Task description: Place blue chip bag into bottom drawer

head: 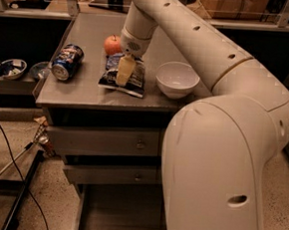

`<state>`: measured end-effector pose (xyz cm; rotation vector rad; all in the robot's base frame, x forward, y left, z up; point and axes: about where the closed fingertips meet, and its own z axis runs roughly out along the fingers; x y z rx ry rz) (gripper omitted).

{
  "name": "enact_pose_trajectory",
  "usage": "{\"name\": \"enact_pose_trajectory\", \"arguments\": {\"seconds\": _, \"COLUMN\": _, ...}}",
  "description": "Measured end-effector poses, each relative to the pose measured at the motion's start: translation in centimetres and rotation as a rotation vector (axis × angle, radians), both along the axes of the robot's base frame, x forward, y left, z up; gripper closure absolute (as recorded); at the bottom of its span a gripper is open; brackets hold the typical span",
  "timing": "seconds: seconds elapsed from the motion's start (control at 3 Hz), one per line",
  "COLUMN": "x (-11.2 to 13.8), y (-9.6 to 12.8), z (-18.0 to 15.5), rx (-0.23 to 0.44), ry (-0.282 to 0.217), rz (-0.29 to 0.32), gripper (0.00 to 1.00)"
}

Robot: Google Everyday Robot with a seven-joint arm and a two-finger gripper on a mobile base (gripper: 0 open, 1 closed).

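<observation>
1. I see the gripper (pixel 125 71) low over the worktop (pixel 81 91), pointing down onto the blue chip bag (pixel 108 78).
2. From this angle I cannot tell if the jaws are apart or together; the pale end of the gripper covers the middle of the bag.
3. The blue chip bag lies flat on the worktop, near the front edge, between the soda can (pixel 67 62) and the white bowl (pixel 177 79).
4. The soda can lies on its side, left of the bag and apart from it.
5. An apple (pixel 112 45) stands just behind the bag, beside the wrist of the arm (pixel 217 142).
6. The bottom drawer (pixel 122 212) is pulled out under the two upper drawers (pixel 107 143). The big arm hides its right part.
</observation>
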<state>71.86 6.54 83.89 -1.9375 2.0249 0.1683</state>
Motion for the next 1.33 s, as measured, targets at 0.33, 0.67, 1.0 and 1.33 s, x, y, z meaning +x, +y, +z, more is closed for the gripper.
{"name": "enact_pose_trajectory", "arguments": {"seconds": 0.33, "x": 0.0, "y": 0.0, "z": 0.0, "rx": 0.0, "ry": 0.0, "rz": 0.0, "gripper": 0.73}}
{"name": "enact_pose_trajectory", "arguments": {"seconds": 0.67, "x": 0.0, "y": 0.0, "z": 0.0, "rx": 0.0, "ry": 0.0, "rz": 0.0, "gripper": 0.96}}
{"name": "enact_pose_trajectory", "arguments": {"seconds": 1.0, "x": 0.0, "y": 0.0, "z": -0.01, "rx": 0.0, "ry": 0.0, "rz": 0.0, "gripper": 1.0}}
{"name": "enact_pose_trajectory", "arguments": {"seconds": 1.33, "x": 0.0, "y": 0.0, "z": 0.02, "rx": 0.0, "ry": 0.0, "rz": 0.0, "gripper": 1.0}}
